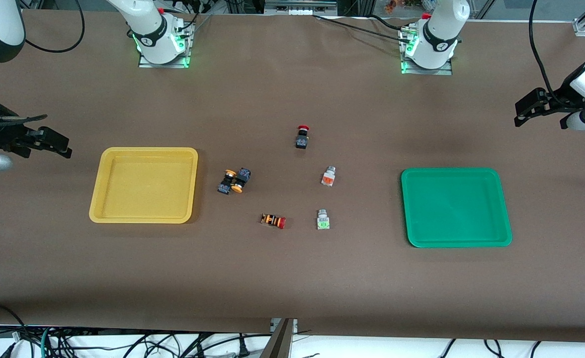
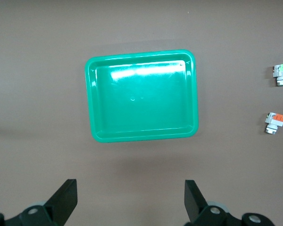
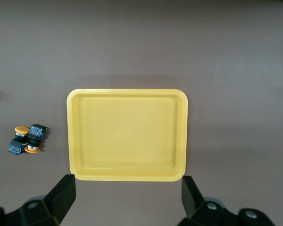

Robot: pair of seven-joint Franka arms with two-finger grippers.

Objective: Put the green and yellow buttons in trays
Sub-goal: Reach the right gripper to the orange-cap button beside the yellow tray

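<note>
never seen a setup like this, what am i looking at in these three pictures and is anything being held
Two robot arms stand at a brown table. One picture looks down from a high camera facing them; the other two come from cameras on each arm's wrist. The left gripper hangs open above the table at its end, looking at the green tray. The right gripper hangs open at its end, looking at the yellow tray. Both trays hold nothing. Between them lie small push-buttons: two yellow-capped buttons touching, a green-faced button, an orange-faced button, and two red-capped switches. Nothing is held.
</note>
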